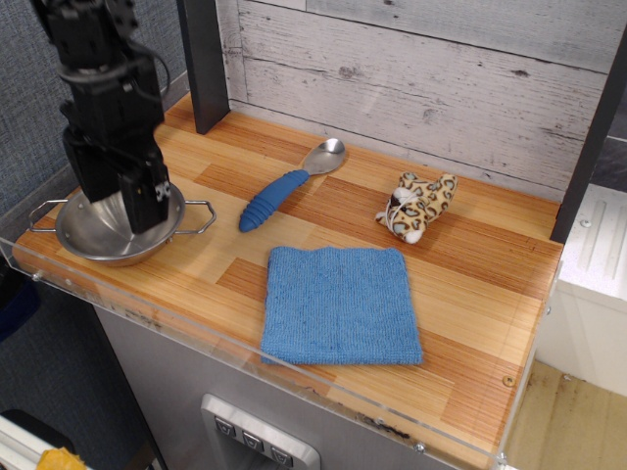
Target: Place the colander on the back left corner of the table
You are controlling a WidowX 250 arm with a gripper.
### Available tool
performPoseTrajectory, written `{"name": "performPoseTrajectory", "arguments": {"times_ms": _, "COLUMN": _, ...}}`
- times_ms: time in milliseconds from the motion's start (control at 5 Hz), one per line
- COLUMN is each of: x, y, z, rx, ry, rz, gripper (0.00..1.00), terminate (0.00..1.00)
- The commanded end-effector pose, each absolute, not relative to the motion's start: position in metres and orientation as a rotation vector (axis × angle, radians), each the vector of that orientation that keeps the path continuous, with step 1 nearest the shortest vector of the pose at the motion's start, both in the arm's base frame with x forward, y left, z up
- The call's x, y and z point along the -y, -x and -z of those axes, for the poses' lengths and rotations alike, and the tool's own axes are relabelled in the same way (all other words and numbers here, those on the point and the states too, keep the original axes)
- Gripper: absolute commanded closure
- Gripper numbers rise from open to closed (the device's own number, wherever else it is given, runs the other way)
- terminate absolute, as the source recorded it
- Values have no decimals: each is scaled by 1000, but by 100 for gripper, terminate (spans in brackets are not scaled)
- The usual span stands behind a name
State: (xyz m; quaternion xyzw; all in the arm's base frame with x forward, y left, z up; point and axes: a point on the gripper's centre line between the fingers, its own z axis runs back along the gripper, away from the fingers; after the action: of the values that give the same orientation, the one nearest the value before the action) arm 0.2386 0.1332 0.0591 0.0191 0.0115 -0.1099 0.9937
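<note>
From my remote station I log 1 pincer [125,204], black, held above the colander [110,233] at the front left of the tabletop [470,294]. Its 2 fingers [149,201] stand apart, with the nearer one still above the bowl; I cannot confirm whether either finger touches the steel, since the arm body blocks the bowl's centre and back rim. Nothing is visibly clamped between the fingers.

The colander sits flat on the wooden planks, close to the clear acrylic rim at the front left corner. Its 2 wire loop handles project to the left and the right of the bowl.

Other items logged:
- 1 blue-handled spoon [284,189], lying diagonally just right of the colander, metal bowl end pointing toward the back wall.
- 1 blue cloth [338,304], spread flat at the front centre, apart from the spoon.
- 1 spotted plush toy [417,206], right of centre, well apart from the colander.
- 1 dark upright post [204,64], standing at the back left of the tabletop, behind the arm.
</note>
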Motion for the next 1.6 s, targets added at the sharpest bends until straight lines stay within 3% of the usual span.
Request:
{"name": "performPoseTrajectory", "arguments": {"times_ms": 0, "x": -122, "y": -251, "z": -47, "rx": -33, "ry": -81, "rz": 315, "gripper": 0, "terminate": 0}}
{"name": "performPoseTrajectory", "arguments": {"times_ms": 200, "x": -110, "y": -254, "z": -44, "rx": -79, "ry": -105, "rz": 359, "gripper": 0, "terminate": 0}}
{"name": "performPoseTrajectory", "arguments": {"times_ms": 400, "x": -109, "y": -249, "z": -37, "rx": -82, "ry": -74, "rz": 335, "gripper": 0, "terminate": 0}}
{"name": "performPoseTrajectory", "arguments": {"times_ms": 800, "x": -121, "y": -240, "z": -26, "rx": -21, "ry": -5, "rz": 206, "gripper": 0, "terminate": 0}}
{"name": "performPoseTrajectory", "arguments": {"times_ms": 1000, "x": -124, "y": -240, "z": -19, "rx": -34, "ry": -25, "rz": 191, "gripper": 0, "terminate": 0}}
{"name": "performPoseTrajectory", "arguments": {"times_ms": 1200, "x": -128, "y": -241, "z": -21, "rx": 3, "ry": -88, "rz": 162, "gripper": 100, "terminate": 0}}
{"name": "performPoseTrajectory", "arguments": {"times_ms": 1400, "x": -127, "y": -241, "z": -20, "rx": 8, "ry": -98, "rz": 161, "gripper": 100, "terminate": 0}}
